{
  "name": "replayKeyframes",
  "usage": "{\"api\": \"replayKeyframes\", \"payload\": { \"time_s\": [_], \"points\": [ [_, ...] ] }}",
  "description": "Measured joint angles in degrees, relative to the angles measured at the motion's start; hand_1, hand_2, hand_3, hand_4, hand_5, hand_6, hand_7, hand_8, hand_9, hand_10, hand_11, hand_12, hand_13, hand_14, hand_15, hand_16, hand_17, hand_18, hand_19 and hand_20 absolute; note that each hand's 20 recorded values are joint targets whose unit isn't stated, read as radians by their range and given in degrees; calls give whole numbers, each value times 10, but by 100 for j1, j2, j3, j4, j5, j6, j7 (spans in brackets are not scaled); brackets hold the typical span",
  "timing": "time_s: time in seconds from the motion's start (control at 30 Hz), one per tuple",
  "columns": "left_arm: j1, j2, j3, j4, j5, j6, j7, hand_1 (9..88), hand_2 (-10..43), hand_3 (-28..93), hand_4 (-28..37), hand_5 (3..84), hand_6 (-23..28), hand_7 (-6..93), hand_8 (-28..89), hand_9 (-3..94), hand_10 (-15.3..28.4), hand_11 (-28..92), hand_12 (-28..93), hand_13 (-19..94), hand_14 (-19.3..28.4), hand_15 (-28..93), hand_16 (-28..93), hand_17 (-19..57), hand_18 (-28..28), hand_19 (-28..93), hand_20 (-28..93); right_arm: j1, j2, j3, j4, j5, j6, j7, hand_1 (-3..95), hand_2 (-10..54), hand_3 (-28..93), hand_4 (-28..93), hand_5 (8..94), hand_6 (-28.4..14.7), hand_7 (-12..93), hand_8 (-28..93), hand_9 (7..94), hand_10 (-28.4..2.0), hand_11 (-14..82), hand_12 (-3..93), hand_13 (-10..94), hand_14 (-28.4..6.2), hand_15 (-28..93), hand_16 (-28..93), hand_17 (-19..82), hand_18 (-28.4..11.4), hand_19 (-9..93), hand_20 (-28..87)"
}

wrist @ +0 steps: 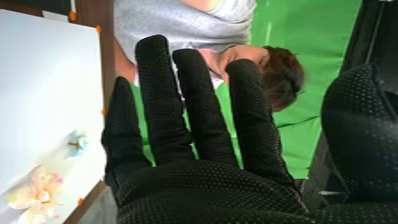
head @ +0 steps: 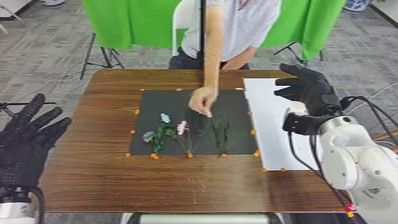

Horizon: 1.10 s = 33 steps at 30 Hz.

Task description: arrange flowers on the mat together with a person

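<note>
Left hand [head: 19, 155]: our fingers are straight and spread, pointing away from us, off the table's left side.
Pink flower [head: 182, 127]: it lies on the mat, bloom at the far end, stem running toward our edge with a slight slant to the right.
Blue flower [head: 165, 118]: just left of the pink one, bloom also pointing away from us, its long axis near to far.
Green stems [head: 218, 137]: right of the pink bloom, thin, their long axis running near to far.
Mat [head: 160, 102]: black, flat on the table, orange markers [head: 133, 132] along its borders.
White sheet [head: 275, 145]: right of the mat, long side running away from us; in the right wrist view we see a peach flower [wrist: 40, 190] and a pale blue bloom [wrist: 78, 142] on it. We cannot tell which way their stems point.
Person's hand [head: 203, 98]: above the mat, fingers drawn together, near the far ends of the green stems; we cannot tell whether it touches them.
Right hand [head: 309, 90]: raised by the sheet's far right part, fingers straight and slightly parted, thumb apart.
Table [head: 89, 175]: brown, wood-grained.
Room: behind the table we see green cloth [head: 129, 25], tripod legs [head: 107, 57] and grey carpet [head: 53, 40].
</note>
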Motion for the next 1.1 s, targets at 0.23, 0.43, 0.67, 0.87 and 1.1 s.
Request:
{"api": "replayKeyframes", "payload": {
  "time_s": [0.23,0.43,0.67,0.87,1.1],
  "points": [
    [2,0,0,-2,1,2,2,201,84,742,-282,311,38,105,-87,309,154,191,134,217,218,477,-44,-95,199,409,195,0,0,2,1,56,-1,-6,217,37,726,-250,500,0,128,-113,539,-175,157,150,436,-190,513,103,34,-245,549,168],
    [4,9,-2,-2,0,3,3,202,83,745,-282,311,38,106,-88,309,154,192,135,217,218,478,-45,-95,199,409,195,17,0,-13,4,41,-1,16,216,35,729,-251,502,0,128,-113,541,-173,159,150,437,-190,512,103,33,-246,550,170],
    [-2,-1,-2,-2,17,1,-18,203,83,744,-280,310,39,108,-88,309,154,195,134,217,218,479,-46,-95,199,409,194,29,0,-43,4,5,-1,56,216,35,730,-250,503,1,130,-114,543,-172,159,150,437,-190,512,104,34,-246,550,171],
    [-9,-15,-2,-2,32,0,-28,204,82,745,-278,311,40,108,-88,309,155,195,134,217,218,478,-46,-95,199,410,194,45,5,-53,7,-17,-1,66,216,33,731,-250,503,1,130,-114,543,-171,159,150,438,-190,511,104,34,-246,550,172],
    [-21,-75,0,-2,75,-1,-45,206,82,743,-277,311,41,109,-88,309,155,197,134,218,217,479,-46,-95,198,409,194,52,32,-50,20,-82,-1,98,220,31,733,-250,504,1,130,-114,546,-173,160,150,440,-190,513,104,34,-247,552,174]
  ]
}}
